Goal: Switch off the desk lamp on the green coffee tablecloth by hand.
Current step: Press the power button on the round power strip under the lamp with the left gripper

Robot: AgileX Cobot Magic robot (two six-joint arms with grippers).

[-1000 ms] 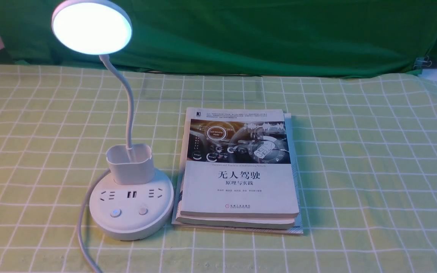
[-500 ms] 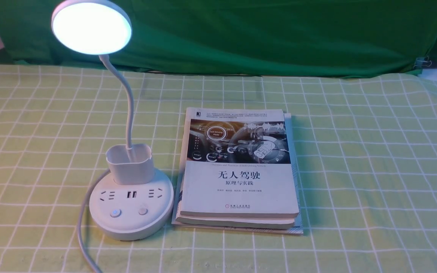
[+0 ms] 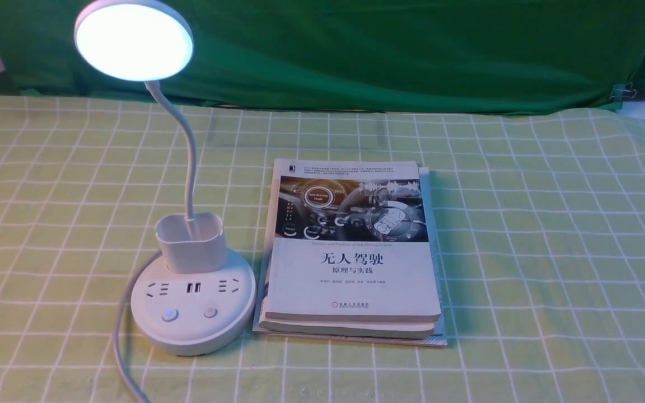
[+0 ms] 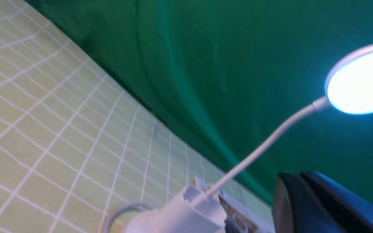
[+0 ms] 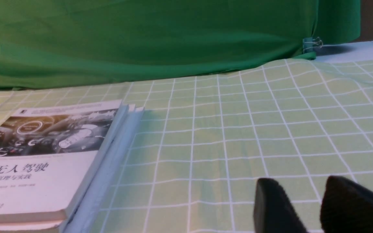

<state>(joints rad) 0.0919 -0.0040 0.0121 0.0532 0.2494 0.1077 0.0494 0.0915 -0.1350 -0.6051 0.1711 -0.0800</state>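
The white desk lamp (image 3: 192,313) stands on the green coffee tablecloth (image 3: 524,252) at the front left. Its disc head (image 3: 134,40) is lit, and the left button (image 3: 169,315) on the base glows blue beside a second button (image 3: 210,312). Neither gripper shows in the front view. In the left wrist view the lit head (image 4: 361,81), neck and cup holder (image 4: 193,210) show, with my left gripper (image 4: 295,176) shut and empty, apart from the lamp. My right gripper (image 5: 306,189) is open with a small gap, empty, low over the cloth (image 5: 238,129).
A stack of books (image 3: 353,252) lies right beside the lamp base; it also shows in the right wrist view (image 5: 44,155). A dark green draped cloth (image 3: 384,50) backs the table, held by a binder clip (image 3: 624,91). The lamp's cord (image 3: 121,347) runs off the front edge.
The dark tip of my left gripper at the front view's lower left edge has slid out of view. The lamp stays lit.
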